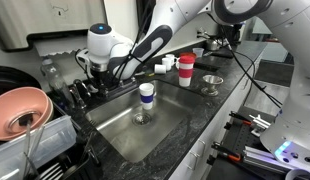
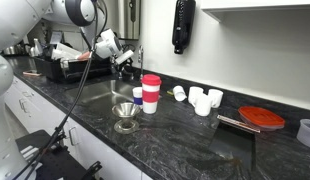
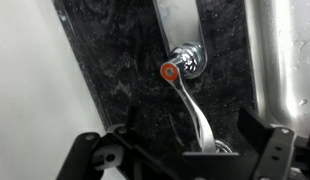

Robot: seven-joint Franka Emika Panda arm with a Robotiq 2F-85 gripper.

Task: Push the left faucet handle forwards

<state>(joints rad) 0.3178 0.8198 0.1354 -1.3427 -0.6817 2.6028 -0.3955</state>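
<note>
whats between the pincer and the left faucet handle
Nothing: in the wrist view the left faucet handle runs straight into the open pincer, over bare dark counter.

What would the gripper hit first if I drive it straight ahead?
Probably the faucet handle: in the wrist view its lever lies between the open fingers of the gripper, with the dark counter behind it. Depth is unclear.

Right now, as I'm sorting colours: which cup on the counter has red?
The tall cup beside the metal funnel; the smaller cups are white, one with a blue band.
</note>
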